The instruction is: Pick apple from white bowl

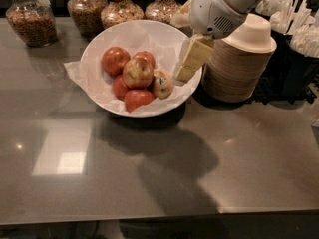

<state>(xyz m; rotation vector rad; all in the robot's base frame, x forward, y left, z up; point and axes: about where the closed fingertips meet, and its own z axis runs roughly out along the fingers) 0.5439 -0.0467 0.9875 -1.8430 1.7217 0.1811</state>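
**Apple** [138, 72]: mottled golden-yellow with red streaks. It sits on top of the fruit pile at the middle of the white bowl, touching the apples around it.

**White bowl** [164, 108]: wide, shallow and glossy. It stands on the far-centre part of the table. Its crinkled white paper liner [75, 71] spills over the left rim.

**Other fruit in the bowl:**
- Pale apple [162, 83] with a small dark sticker, just right of the apple and touching it.
- Red apples, four seen:
  - far left [114, 59]
  - far centre [144, 57]
  - near centre [137, 98]
  - one partly hidden low on the left [119, 87]

**Gripper** [182, 76]: cream-coloured and tilted, with its tip pointing down and left. It is over the bowl's right rim, just right of the pale apple and apart from the apple. It is open. No object is seen in its hold.

**Wrist housing** [217, 11]: white and rounded, above and to the right of the gripper.

**Stack of beige paper bowls** [239, 68]: just right of the white bowl, partly behind the wrist housing.

**Glass jars**, four along the far edge: [31, 19], [85, 11], [119, 9], [163, 6]. They hold brown contents.

**Dark containers** [299, 68]: far right, filled with white utensils.

**Table** [199, 183]: grey and reflective. The shadow of the arm lies across its near centre.
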